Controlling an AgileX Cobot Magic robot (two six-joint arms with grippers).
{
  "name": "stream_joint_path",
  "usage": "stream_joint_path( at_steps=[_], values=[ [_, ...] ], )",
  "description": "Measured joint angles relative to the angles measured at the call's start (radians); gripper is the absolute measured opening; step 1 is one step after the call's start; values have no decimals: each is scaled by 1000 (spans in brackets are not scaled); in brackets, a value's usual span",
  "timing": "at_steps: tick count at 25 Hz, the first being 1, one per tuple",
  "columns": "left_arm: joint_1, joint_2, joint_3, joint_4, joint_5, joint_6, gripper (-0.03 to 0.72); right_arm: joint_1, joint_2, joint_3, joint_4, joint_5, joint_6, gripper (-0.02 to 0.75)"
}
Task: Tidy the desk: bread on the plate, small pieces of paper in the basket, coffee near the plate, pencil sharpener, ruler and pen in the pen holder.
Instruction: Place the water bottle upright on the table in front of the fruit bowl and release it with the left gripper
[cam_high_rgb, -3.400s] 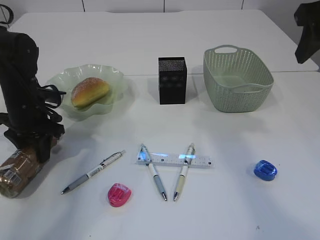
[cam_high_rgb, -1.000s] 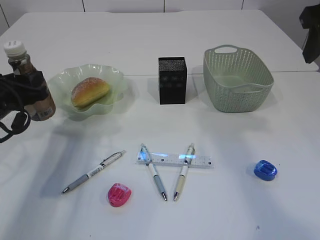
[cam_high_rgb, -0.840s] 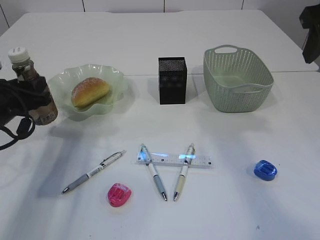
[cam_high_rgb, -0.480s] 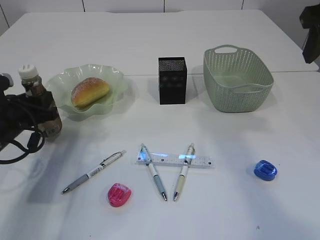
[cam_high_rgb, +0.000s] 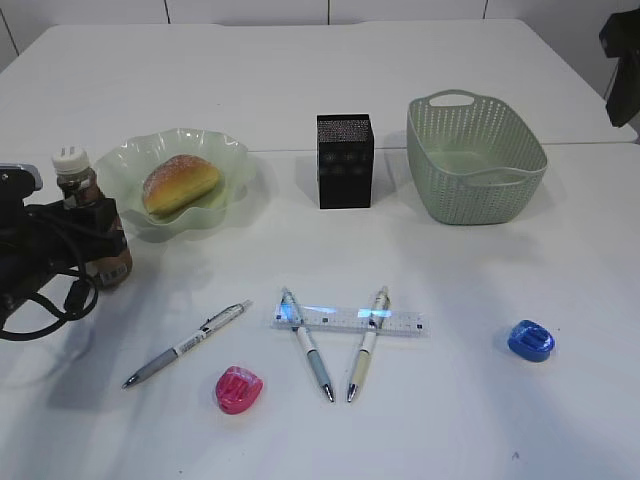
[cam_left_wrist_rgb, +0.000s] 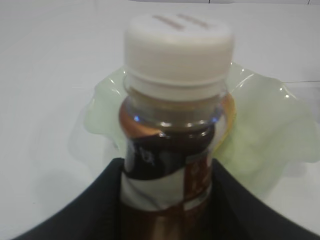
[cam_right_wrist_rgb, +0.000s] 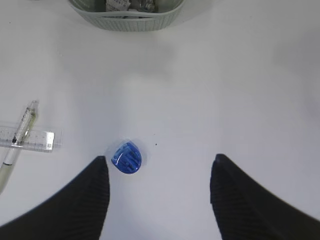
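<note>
The coffee bottle has come down from mid-air and now stands upright just beside the green plate, at its 8 o'clock. The left gripper fingers still clasp it; letting go remains. The right gripper hangs spread, empty, above the blue pencil sharpener.

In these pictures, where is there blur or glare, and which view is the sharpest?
Left wrist view: the coffee fills the frame, soft and out of focus, with small highlights at its neck; the plate behind is blurred. Exterior view: a bluish glare lies on the ruler. Right wrist view: sharpest, the blue sharpener is crisp.
</note>
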Motion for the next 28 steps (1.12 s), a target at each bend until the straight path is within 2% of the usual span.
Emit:
stream_joint_path(
  at_steps=[3, 7, 10, 28],
  values=[
    [0, 0, 0, 4, -2, 0, 358, 0, 0, 0, -2, 0, 0, 499],
    [0, 0, 0, 8, -4, 0, 462, 0, 0, 0, -2, 0, 0, 499],
    [0, 0, -2, 8, -13, -2, 508, 0, 0, 0, -4, 0, 0, 499],
    [0, -84, -2, 8, -16, 24, 526, 0, 0, 0, -4, 0, 0, 499]
  ],
)
